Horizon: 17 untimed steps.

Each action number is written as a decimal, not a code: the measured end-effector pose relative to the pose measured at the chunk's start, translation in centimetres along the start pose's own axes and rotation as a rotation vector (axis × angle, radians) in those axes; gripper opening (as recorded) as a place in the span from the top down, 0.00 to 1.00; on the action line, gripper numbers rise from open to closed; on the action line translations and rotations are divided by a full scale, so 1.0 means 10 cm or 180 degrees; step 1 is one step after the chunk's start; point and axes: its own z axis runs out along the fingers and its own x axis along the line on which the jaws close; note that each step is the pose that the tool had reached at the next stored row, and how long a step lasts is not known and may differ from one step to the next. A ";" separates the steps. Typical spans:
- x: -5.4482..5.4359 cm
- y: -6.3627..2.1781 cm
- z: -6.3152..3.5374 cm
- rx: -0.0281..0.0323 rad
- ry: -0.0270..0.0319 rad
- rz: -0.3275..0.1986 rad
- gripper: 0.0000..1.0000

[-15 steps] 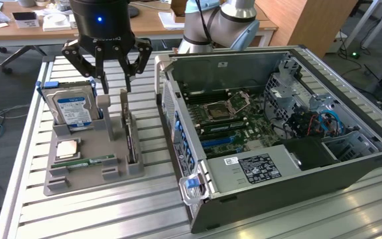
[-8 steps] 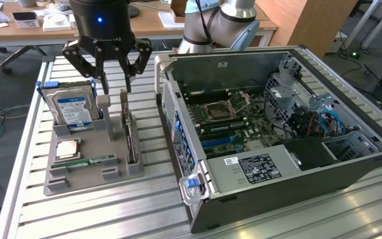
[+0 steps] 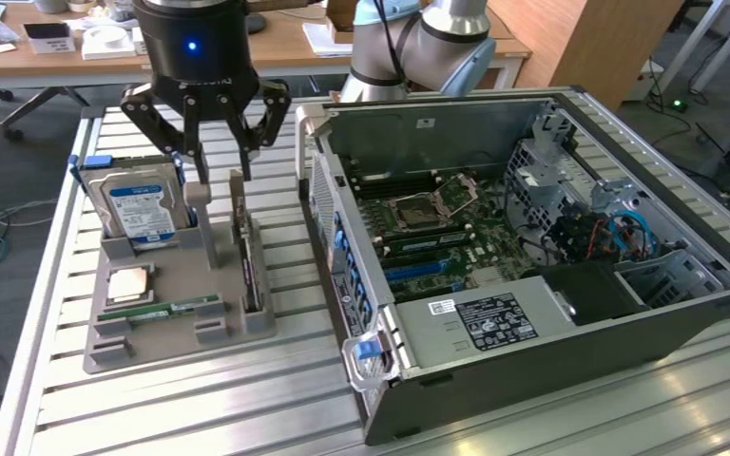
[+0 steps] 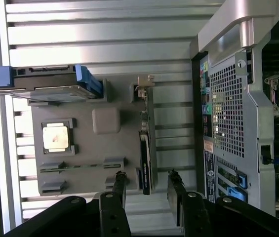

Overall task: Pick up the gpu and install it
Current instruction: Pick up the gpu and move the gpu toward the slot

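The gpu [image 3: 250,261] is a thin dark card standing on edge in a slot of the grey holder [image 3: 182,271], with its pale bracket end [image 3: 236,201] toward the back. My gripper [image 3: 214,161] hangs above the holder's back half, open and holding nothing. From the wrist, the gpu [image 4: 145,158] is a narrow dark strip. One end of it runs in between the two fingertips of the gripper [image 4: 146,175], which stand apart on either side and clear of it.
The holder also carries a silver hard drive [image 3: 141,204] with a blue label, a CPU [image 3: 130,282] and a green RAM stick [image 3: 175,309]. An open computer case [image 3: 593,313] lies at the exterior view's right, motherboard [image 3: 435,228] exposed. All of this rests on a slatted metal table [image 3: 213,408].
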 end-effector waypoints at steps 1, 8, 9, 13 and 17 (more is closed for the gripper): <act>0.00 0.000 0.011 0.0000 0.0000 0.0000 0.53; 0.00 -0.003 0.067 0.0000 0.0000 0.0000 0.53; 0.00 -0.003 0.072 0.0000 0.0000 0.0000 0.53; 0.00 -0.004 0.090 0.0000 0.0000 0.0000 0.53; 0.00 -0.004 0.102 0.0000 0.0000 0.0000 0.53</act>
